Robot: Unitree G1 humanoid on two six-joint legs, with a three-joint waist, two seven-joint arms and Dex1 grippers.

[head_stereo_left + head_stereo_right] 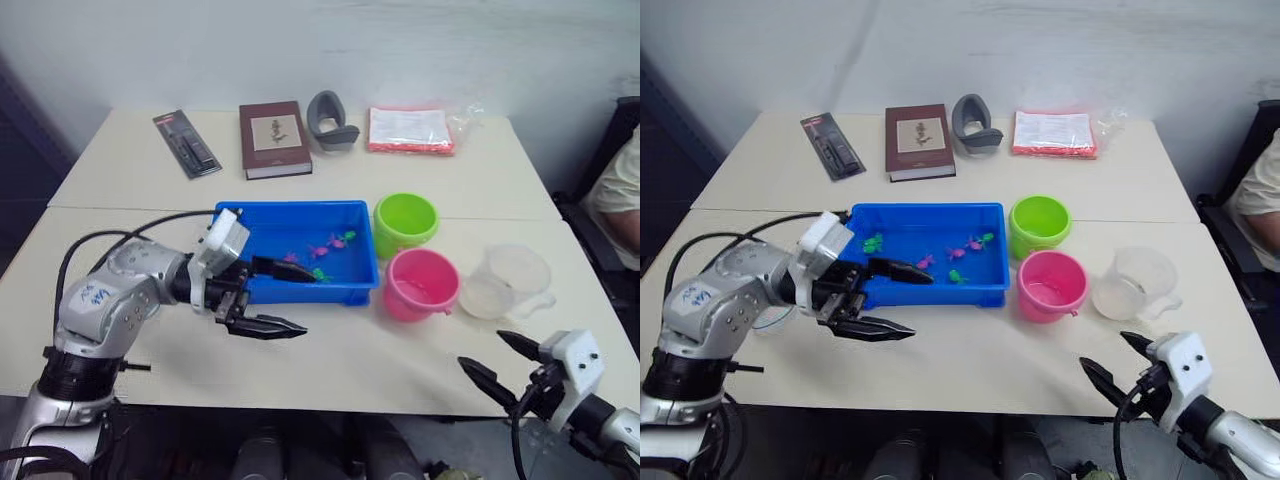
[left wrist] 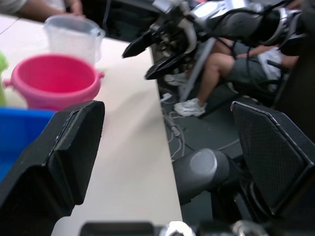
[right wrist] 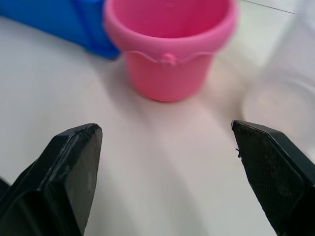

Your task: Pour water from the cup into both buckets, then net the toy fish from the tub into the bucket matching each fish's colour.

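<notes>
The blue tub (image 1: 362,252) lies mid-table with several tiny pink and green fish (image 1: 958,252) in it. To its right stand the lime green bucket (image 1: 405,222) and, nearer me, the pink bucket (image 1: 422,283). The clear cup (image 1: 505,282) stands upright to the right of the pink one. My left gripper (image 1: 295,298) is open and empty at the tub's front left corner, its upper finger over the front rim. My right gripper (image 1: 484,352) is open and empty near the table's front edge, in front of the cup. The right wrist view shows the pink bucket (image 3: 170,44) straight ahead.
Along the table's back edge lie a black package (image 1: 186,143), a brown book (image 1: 274,138), a grey curved object (image 1: 330,120) and a red-edged plastic packet (image 1: 410,129). A person sits off the right edge (image 1: 620,190). A thin pale ring (image 1: 775,322) peeks from under my left forearm.
</notes>
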